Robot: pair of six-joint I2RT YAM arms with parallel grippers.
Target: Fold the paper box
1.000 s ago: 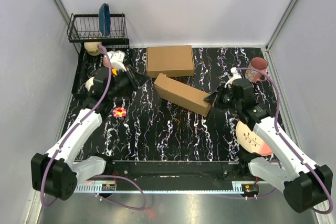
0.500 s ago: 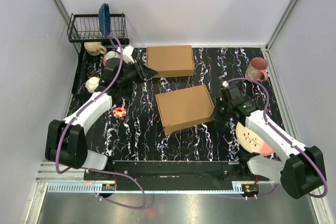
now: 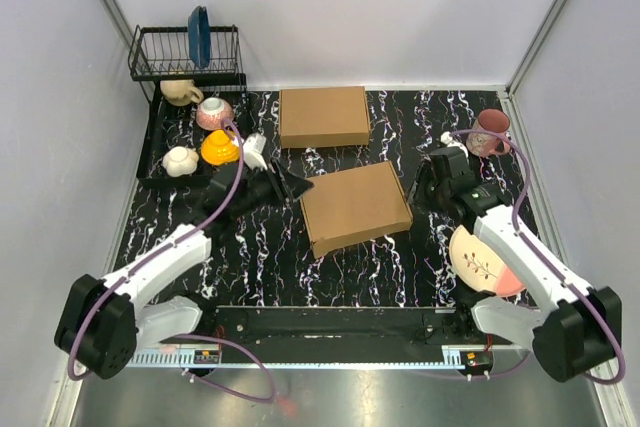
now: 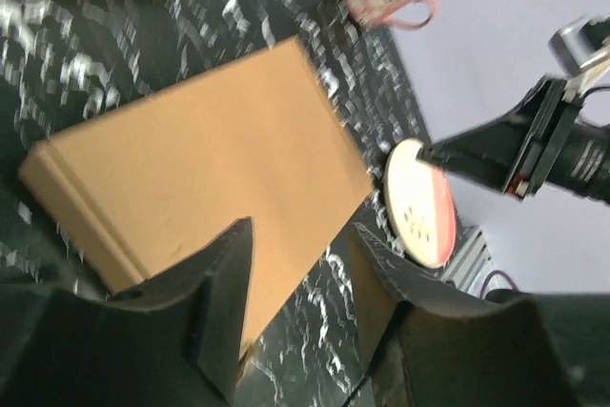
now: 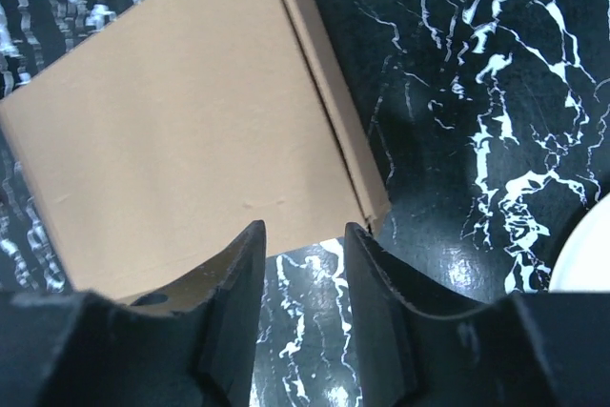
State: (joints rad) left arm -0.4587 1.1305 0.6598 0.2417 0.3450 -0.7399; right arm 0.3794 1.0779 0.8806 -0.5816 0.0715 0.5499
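The paper box (image 3: 355, 207) lies flat and closed on the black marbled table, a shallow brown cardboard mailer turned slightly askew. My left gripper (image 3: 290, 187) hovers just off its left edge, open, with nothing between its fingers. The left wrist view shows the paper box (image 4: 210, 150) ahead of the left gripper (image 4: 300, 264). My right gripper (image 3: 422, 187) sits by the box's right edge, open and apart from it. In the right wrist view the paper box (image 5: 181, 131) lies beyond the right gripper (image 5: 305, 254), with bare table between the jaws.
A second, neatly formed brown box (image 3: 323, 115) lies at the back centre. A wire dish rack (image 3: 185, 55) holding a blue plate (image 3: 199, 35) stands back left, with cups and bowls (image 3: 214, 112) below it. A pink mug (image 3: 490, 130) and a patterned plate (image 3: 483, 262) sit on the right.
The paper box went from standing tilted on edge to lying flat. My right gripper opened and let go of it. My left gripper swung from the back left to the box's left side, opening.
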